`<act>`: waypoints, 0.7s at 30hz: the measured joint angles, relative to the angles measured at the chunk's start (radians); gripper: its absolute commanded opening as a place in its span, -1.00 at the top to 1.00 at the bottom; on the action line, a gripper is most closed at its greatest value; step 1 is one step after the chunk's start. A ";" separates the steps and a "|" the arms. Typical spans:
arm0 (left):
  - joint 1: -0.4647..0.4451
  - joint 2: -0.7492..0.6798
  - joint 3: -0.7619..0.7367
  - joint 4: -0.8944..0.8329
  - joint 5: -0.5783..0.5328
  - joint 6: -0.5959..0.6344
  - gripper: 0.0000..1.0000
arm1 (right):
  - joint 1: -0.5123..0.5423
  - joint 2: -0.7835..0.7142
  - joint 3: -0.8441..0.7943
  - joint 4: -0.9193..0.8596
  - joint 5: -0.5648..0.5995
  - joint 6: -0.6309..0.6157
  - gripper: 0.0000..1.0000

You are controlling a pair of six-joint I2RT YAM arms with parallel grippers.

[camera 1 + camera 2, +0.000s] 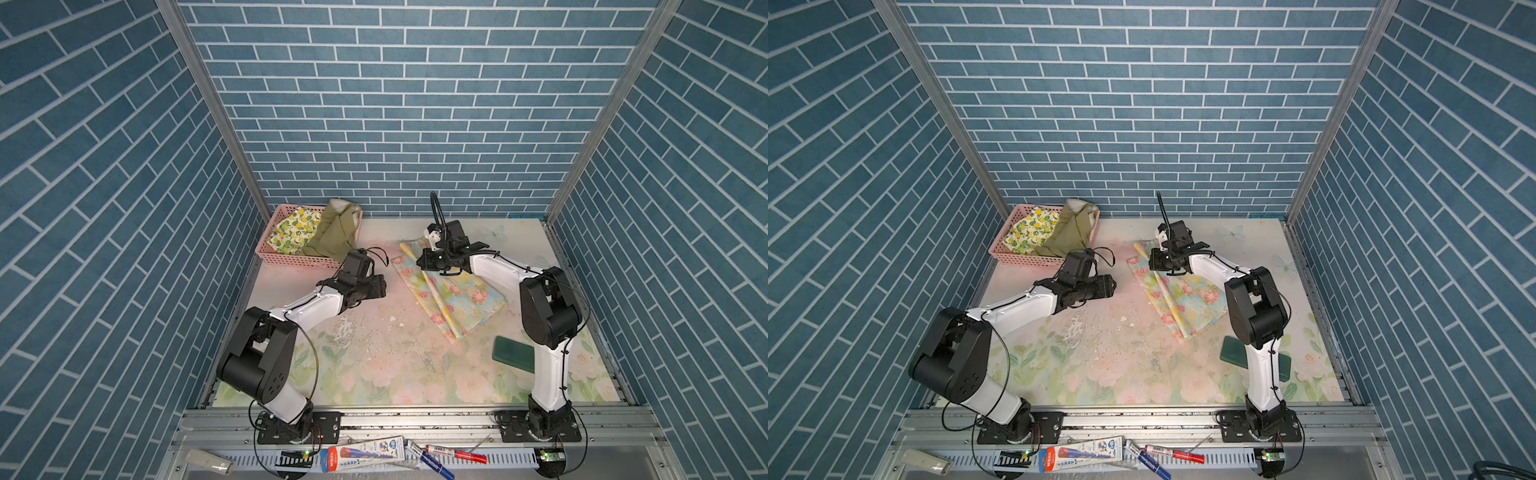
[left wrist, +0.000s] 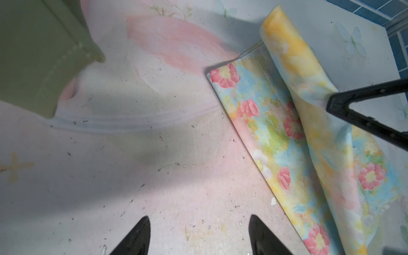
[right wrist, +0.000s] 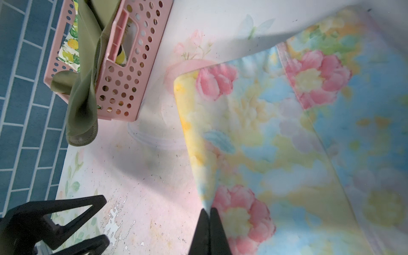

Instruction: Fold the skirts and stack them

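Observation:
The pastel floral skirt (image 1: 457, 299) (image 1: 1183, 301) lies spread on the table right of centre. My right gripper (image 3: 208, 209) (image 1: 422, 264) is shut on its far-left part, and a fold of the cloth (image 2: 293, 61) is lifted there. My left gripper (image 2: 198, 218) (image 1: 381, 286) hovers open over bare table left of the skirt, holding nothing. The olive green skirt (image 1: 332, 237) (image 3: 84, 106) hangs over the pink basket's rim. Beside it, inside the basket, lies the lemon-print skirt (image 1: 293, 230) (image 1: 1030, 228).
The pink perforated basket (image 1: 291, 262) (image 3: 132, 77) stands at the back left corner. A dark green flat block (image 1: 513, 353) (image 1: 1231, 349) lies near the right arm's base. Blue brick walls close in three sides. Pens and a tube (image 1: 365, 453) lie on the front rail.

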 measured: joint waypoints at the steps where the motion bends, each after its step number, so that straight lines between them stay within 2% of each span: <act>1: 0.000 0.002 0.000 0.000 0.000 0.000 -0.43 | 0.003 0.004 0.000 0.000 0.000 0.002 1.00; 9: 0.000 0.008 0.000 0.005 0.000 -0.003 -0.43 | 0.026 0.079 0.002 0.000 0.000 0.019 0.98; 12: 0.000 0.008 0.000 0.009 0.000 -0.004 -0.43 | 0.026 0.081 0.001 0.000 0.000 0.023 0.28; 14: 0.000 0.012 0.000 0.015 0.001 -0.005 -0.43 | 0.026 0.076 -0.001 0.001 0.003 0.023 0.03; 17: 0.000 0.031 0.002 0.026 0.005 -0.009 -0.43 | 0.019 0.043 -0.028 0.004 0.013 0.023 -0.09; 21: -0.006 0.060 0.013 0.031 0.006 -0.010 -0.45 | -0.013 -0.045 -0.096 0.015 0.026 0.028 -0.12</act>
